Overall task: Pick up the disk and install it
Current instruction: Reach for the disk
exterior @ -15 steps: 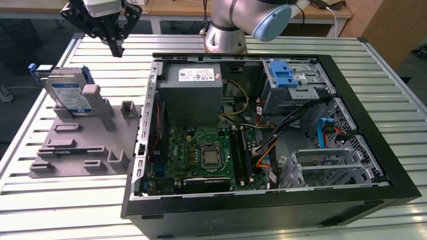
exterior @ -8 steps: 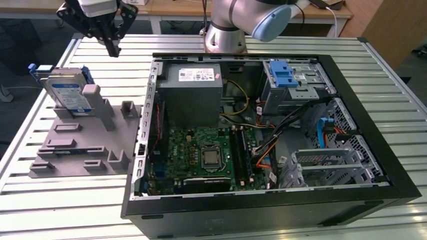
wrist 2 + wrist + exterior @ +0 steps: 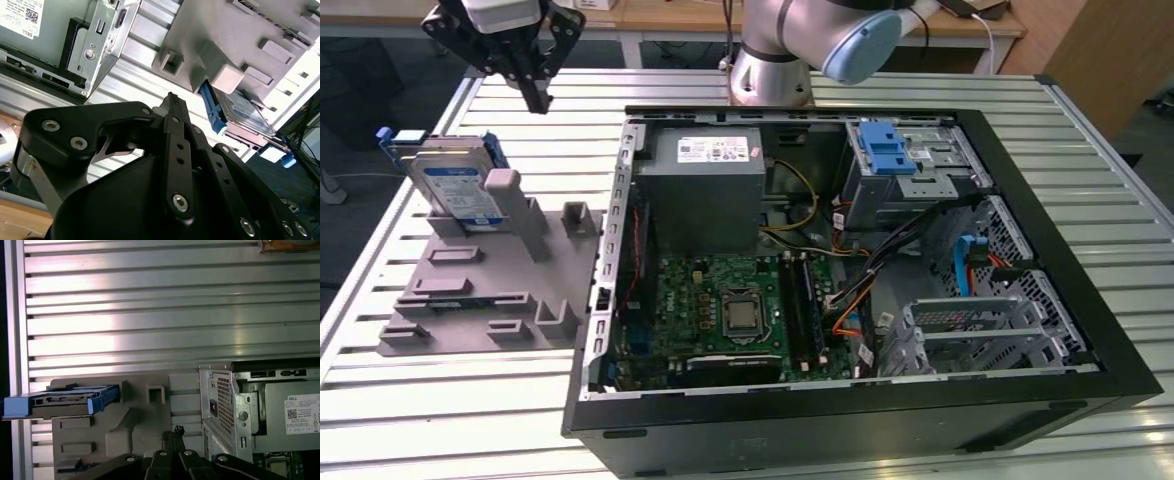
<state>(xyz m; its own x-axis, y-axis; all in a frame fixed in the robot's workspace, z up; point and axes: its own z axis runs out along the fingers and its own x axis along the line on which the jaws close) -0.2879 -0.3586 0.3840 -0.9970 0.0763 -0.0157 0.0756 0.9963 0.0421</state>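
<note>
The disk (image 3: 454,187) is a silver-grey drive with a white-and-blue label and blue rails. It stands on edge in a slot of the grey holder (image 3: 480,290), at the exterior view's left. Both wrist views show it too: disk (image 3: 241,113), disk (image 3: 62,401). My gripper (image 3: 532,98) hangs above the table behind the holder, apart from the disk. Its black fingers (image 3: 172,107) meet at the tips with nothing between them, as also seen at the gripper (image 3: 177,431) in the first wrist view.
An open computer case (image 3: 1067,300) lies on the slatted metal table (image 3: 1094,130), to the right of the holder in the exterior view. Inside it are a grey power-supply box (image 3: 707,185), a motherboard (image 3: 734,310) and a metal cage with a blue latch (image 3: 897,152).
</note>
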